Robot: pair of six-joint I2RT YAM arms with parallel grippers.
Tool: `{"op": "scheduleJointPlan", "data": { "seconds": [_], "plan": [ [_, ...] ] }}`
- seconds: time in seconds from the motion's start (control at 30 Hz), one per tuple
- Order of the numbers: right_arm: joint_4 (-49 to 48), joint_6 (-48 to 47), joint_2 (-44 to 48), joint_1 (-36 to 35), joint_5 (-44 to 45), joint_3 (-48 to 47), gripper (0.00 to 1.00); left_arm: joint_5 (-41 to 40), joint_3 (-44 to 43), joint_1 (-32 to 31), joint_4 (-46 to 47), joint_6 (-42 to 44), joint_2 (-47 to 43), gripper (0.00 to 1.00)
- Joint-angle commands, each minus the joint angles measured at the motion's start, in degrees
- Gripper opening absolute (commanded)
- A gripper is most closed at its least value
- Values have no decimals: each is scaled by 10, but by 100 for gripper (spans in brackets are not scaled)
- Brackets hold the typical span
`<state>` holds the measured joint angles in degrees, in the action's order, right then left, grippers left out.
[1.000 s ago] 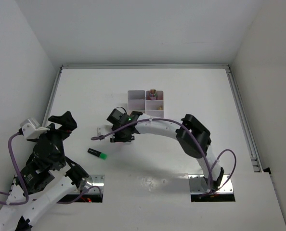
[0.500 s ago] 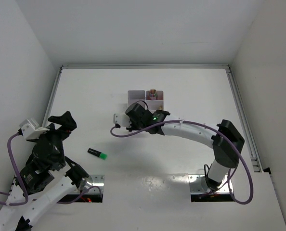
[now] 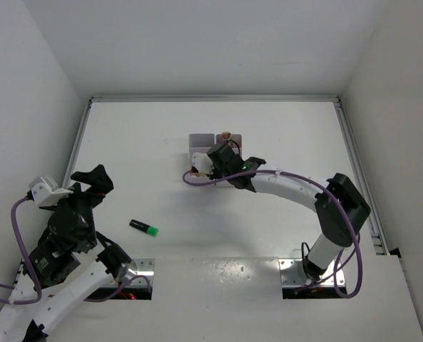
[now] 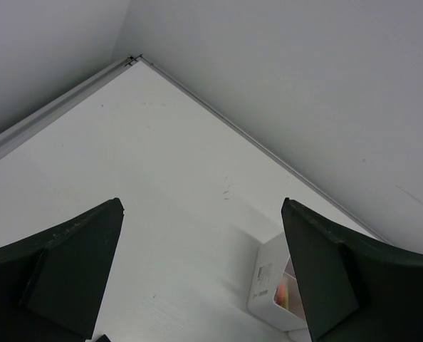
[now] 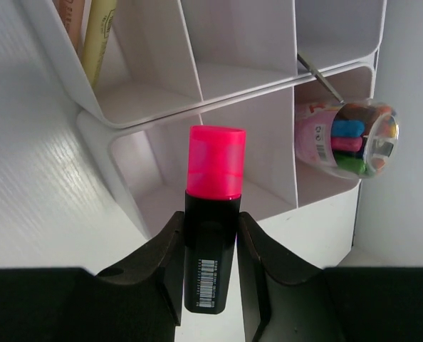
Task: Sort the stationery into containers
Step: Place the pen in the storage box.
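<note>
My right gripper [image 5: 210, 242] is shut on a pink-capped highlighter with a black body [image 5: 213, 214], cap pointing away from the wrist. It hovers over a near compartment of the white six-compartment tray [image 5: 190, 64]. In the top view this gripper [image 3: 218, 161] covers the front of the tray [image 3: 201, 141]. Peach and tan sticks [image 5: 90, 35] stand in one corner compartment. A clear tube of coloured pieces [image 5: 347, 135] lies in another. A green-capped highlighter [image 3: 144, 228] lies on the table to the left. My left gripper [image 3: 90, 179] is open and empty, far from all of it.
The white table [image 3: 268, 128] is bounded by side walls and a back rail [image 3: 211, 98]. In the left wrist view the open left gripper [image 4: 201, 206] looks across bare table at the tray's corner [image 4: 272, 285]. The right arm's purple cable [image 3: 197, 182] loops in front of the tray.
The right arm has swung right and away from its base, carrying the pink highlighter from left of the tray to over it. The left arm and the green highlighter have not moved.
</note>
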<state>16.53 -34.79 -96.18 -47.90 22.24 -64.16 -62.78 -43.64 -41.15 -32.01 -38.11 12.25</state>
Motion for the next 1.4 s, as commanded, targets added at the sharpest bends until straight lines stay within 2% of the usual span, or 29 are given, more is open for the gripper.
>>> {"op": "scheduleJointPlan", "data": {
  "seconds": [0.0, 0.43, 0.87, 1.2, 1.37],
  "plan": [
    [-33, -9, 6, 16, -23, -4, 0, 1, 1, 5, 17, 8, -6, 99],
    [-44, -4, -10, 26, -116, -20, 1, 1, 1, 5, 17, 8, 0, 99],
    [-118, -15, -10, 55, -170, 4, 1, 1, 1, 5, 17, 8, 0, 99],
    [-123, -4, 12, 83, -235, 39, 5, 1, 1, 5, 17, 8, 0, 99],
    [-123, 2, 17, 94, -255, 51, 12, 1, 1, 5, 17, 8, 0, 99]
  ]
}}
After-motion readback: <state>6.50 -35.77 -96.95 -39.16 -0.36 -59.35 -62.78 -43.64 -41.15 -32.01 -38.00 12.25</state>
